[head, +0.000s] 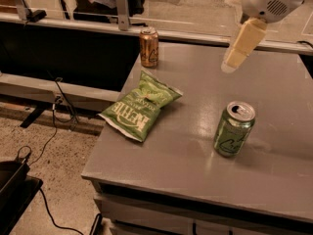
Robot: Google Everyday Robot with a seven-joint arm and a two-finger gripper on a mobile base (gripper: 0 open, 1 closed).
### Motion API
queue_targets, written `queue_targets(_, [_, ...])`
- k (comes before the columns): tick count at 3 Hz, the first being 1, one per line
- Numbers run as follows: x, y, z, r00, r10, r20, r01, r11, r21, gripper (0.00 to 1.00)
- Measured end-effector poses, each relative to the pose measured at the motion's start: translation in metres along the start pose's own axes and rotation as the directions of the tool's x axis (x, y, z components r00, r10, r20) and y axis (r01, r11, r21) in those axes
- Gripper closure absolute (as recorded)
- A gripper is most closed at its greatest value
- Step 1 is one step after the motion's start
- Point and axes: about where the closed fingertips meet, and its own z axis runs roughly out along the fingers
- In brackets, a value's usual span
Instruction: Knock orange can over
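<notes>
The orange can (149,47) stands upright at upper centre, near the table (274,82) edge. The gripper (232,61) hangs at upper right, well apart from it; it is open. Too hard a swipe could send the can off the table.

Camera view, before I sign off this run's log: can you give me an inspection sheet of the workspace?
Surface: grey table, holding three items.
Job's things: orange can upright at the far left corner, nothing touching it.
Clutter: green can upright toward the front right; green chip bag lying flat near the left edge.
Hand: hand in the air over the far part of the table, to the right of the orange can and apart from it.
Cables: dark cables left of the table.
Surroundings: speckled floor; metal rail behind the table.
</notes>
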Motion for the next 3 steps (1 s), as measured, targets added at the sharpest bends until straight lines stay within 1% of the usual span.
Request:
queue_targets(1, [-0.010, -0.017, 0.026, 0.997, -0.007, 0.072, 0.009, 0.9998, -0.019, 0.00])
queue_targets(2, [-0.033, -0.051, 0.079, 0.979, 0.051, 0.195, -0.046, 0.9984, -0.034, 0.00])
queue_targets(3, [-0.057, -0.078, 0.124, 0.942, 0.139, 0.306, -0.132, 0.9903, -0.044, 0.00])
